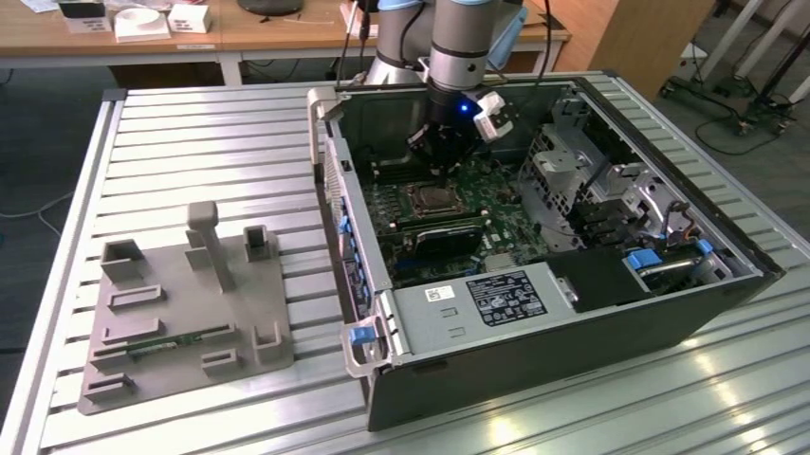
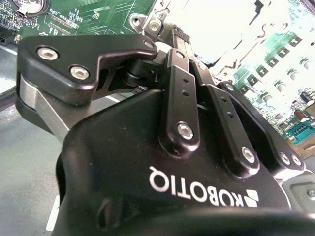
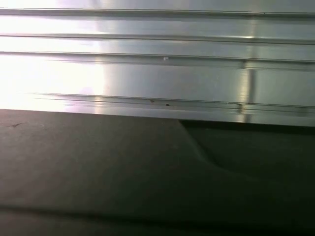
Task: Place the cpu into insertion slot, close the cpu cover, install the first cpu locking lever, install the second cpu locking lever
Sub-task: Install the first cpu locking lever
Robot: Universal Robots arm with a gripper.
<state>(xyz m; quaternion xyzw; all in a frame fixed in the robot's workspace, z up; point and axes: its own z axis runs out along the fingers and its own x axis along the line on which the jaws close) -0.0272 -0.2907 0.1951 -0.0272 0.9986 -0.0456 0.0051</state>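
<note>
- Judged step: working at the socket (image 1: 434,199) on the board (image 1: 437,213); it called for a slow, straight descent, keeping clear of the case (image 1: 532,313) walls.
- The gripper (image 1: 439,159) hung just above the socket; its fingers were pressed together.
- The cpu cover (image 2: 226,29) appeared bright, just beyond the gripper's linkage.

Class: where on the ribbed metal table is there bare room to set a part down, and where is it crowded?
Bare: the table beyond the grey holder tray, beside the computer case. Crowded: inside the case, where the gripper hangs over the circuit board.
</note>
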